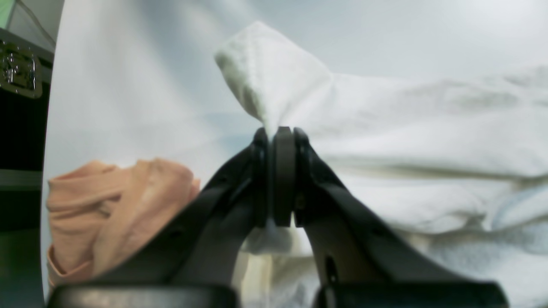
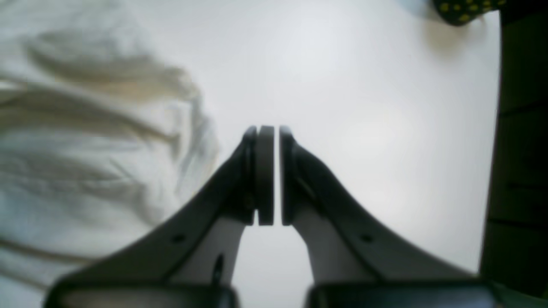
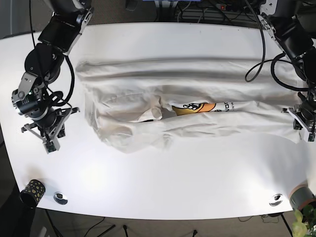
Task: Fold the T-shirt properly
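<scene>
A white table (image 3: pixel 197 187) fills the view. A dark, yellow-dotted cup (image 3: pixel 32 188) sits at its near corner. Peach cloth (image 1: pixel 107 209) lies at one edge.

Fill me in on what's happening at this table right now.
A two-armed robot is partway through folding a white T-shirt spread lengthwise across the white table. The left gripper is shut on a pinch of the shirt's fabric at one end. The right gripper is shut but empty, sitting over bare table beside the other end. The shirt is rumpled, with an orange print peeking through a fold. A peach cloth lies near the left gripper.
</scene>
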